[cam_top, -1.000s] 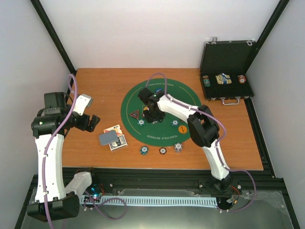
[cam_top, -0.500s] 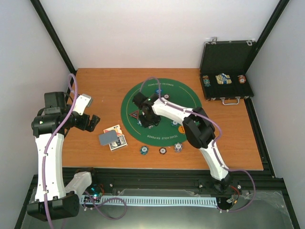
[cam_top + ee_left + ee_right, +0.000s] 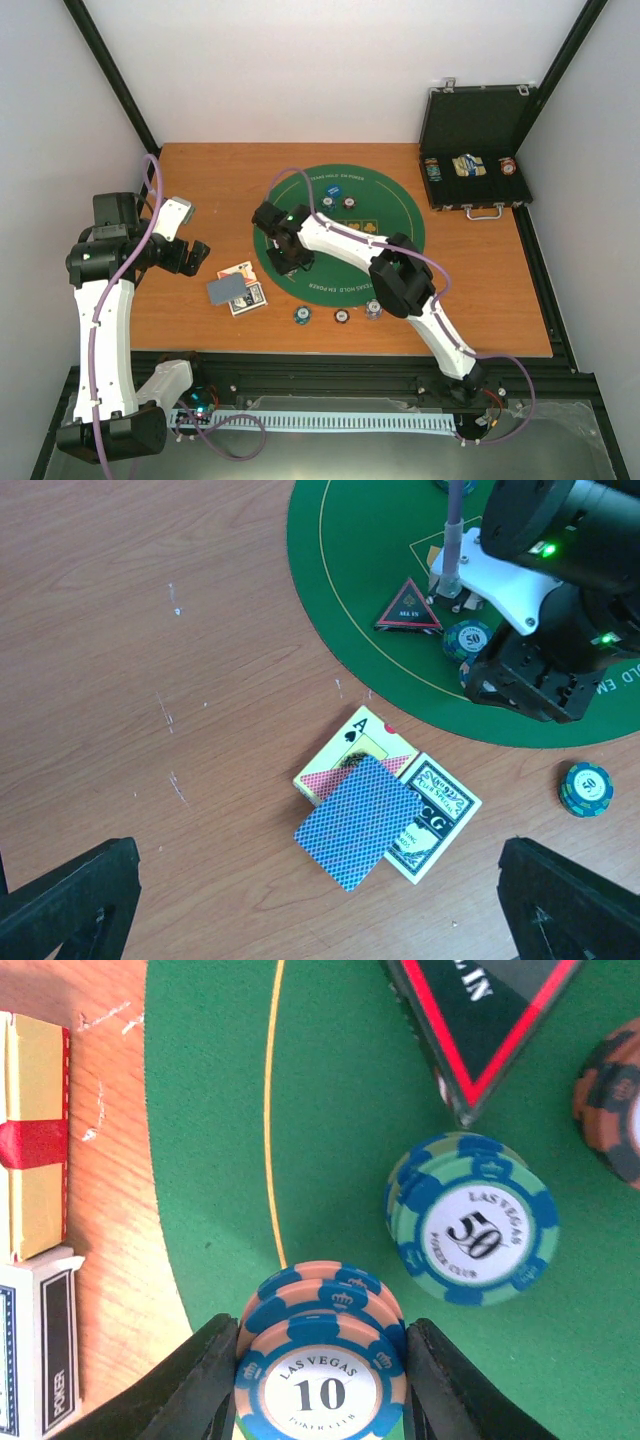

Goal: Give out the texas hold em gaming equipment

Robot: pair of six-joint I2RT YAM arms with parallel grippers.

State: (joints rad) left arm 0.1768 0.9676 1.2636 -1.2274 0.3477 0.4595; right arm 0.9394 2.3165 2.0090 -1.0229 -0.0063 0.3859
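Right end effector pinching 10-chip stack at green mat edge, beside 50-chip stack and triangle marker; probably building one player's share. Left end effector spread wide, empty, above cards on surface, likely waiting.

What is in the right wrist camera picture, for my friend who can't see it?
The right gripper clamps a stack of peach-and-blue 10 chips between its black fingers, near the edge of a green felt mat. Beyond sit a stack of green-and-blue 50 chips and a corner of a black-and-red triangle marker; card boxes lie on the wood at left.
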